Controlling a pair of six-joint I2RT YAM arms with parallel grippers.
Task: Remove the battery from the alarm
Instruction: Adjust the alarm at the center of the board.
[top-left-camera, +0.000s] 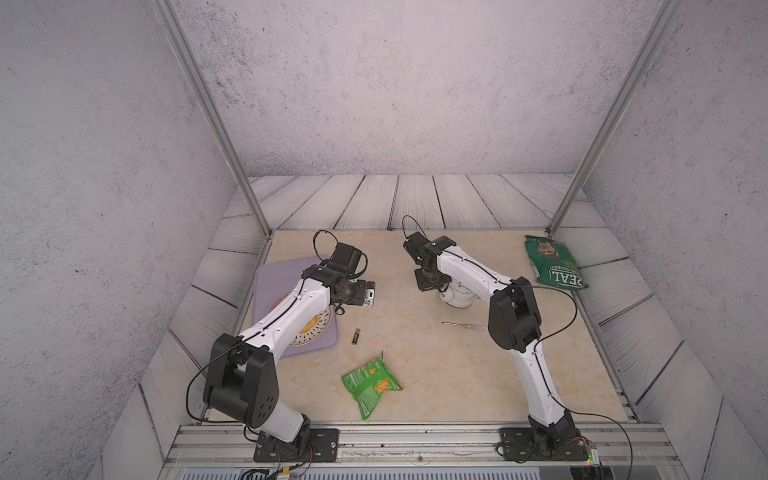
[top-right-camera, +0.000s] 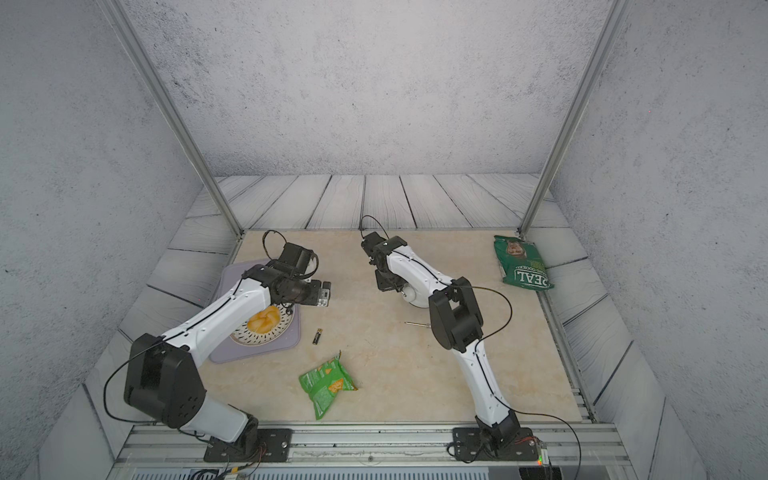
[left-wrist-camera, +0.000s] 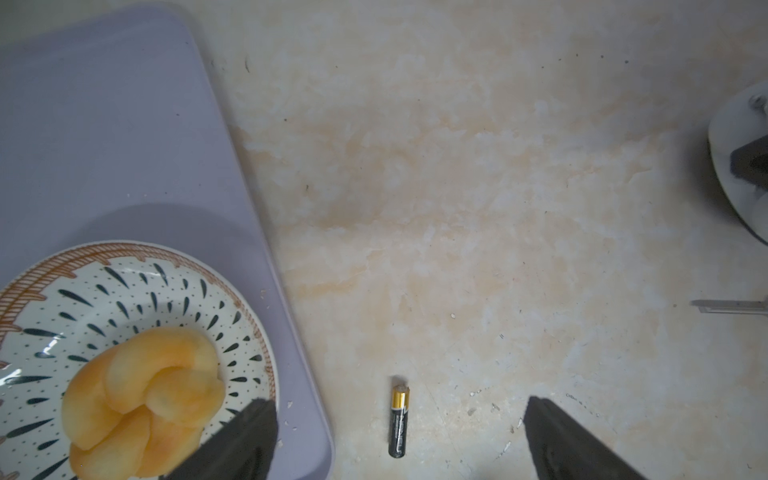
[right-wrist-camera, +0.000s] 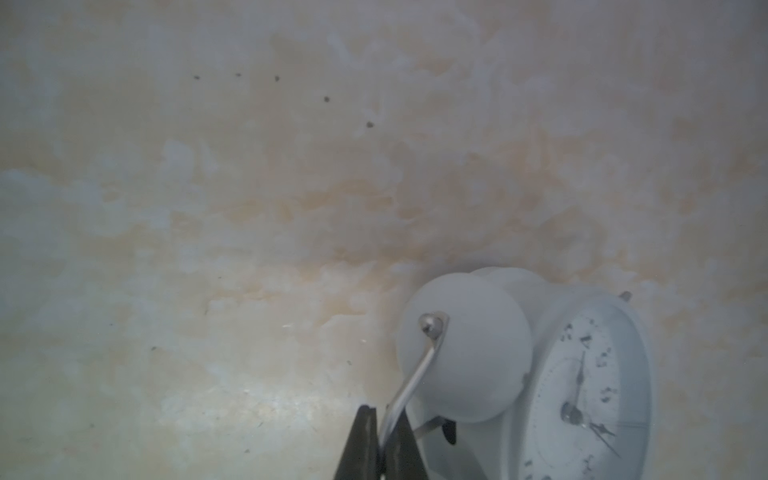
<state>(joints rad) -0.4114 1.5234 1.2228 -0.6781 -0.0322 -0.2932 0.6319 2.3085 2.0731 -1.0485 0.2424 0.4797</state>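
Battery (left-wrist-camera: 398, 422) is lying loose on the beige marbled bench (top-left-camera: 436, 365), just beside the purple tray (top-left-camera: 274, 274). The left hand (left-wrist-camera: 398, 405) is hovering wide open nearby. Right hand (right-wrist-camera: 384, 415) is pinched shut on the metal handle of the alarm (right-wrist-camera: 582, 374), further back. Grey speckled walls (top-left-camera: 374, 104) all round.

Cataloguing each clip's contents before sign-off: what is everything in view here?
small black gold-ended battery: one, black, loose on beige marbled table beside tray
round white twin-bell alarm clock: one, white, far right-centre
thin clear-handled screwdriver: one, clear, near clock
crumpled snack packet: one, light green, front centre
printed bag: one, dark green, far right corner
flat plastic tray: one, lilac, left
patterned plate: one, white, on tray, holding orange food
left gripper: one, black, open, above table near tray
right gripper: one, black, shut on clock's handle
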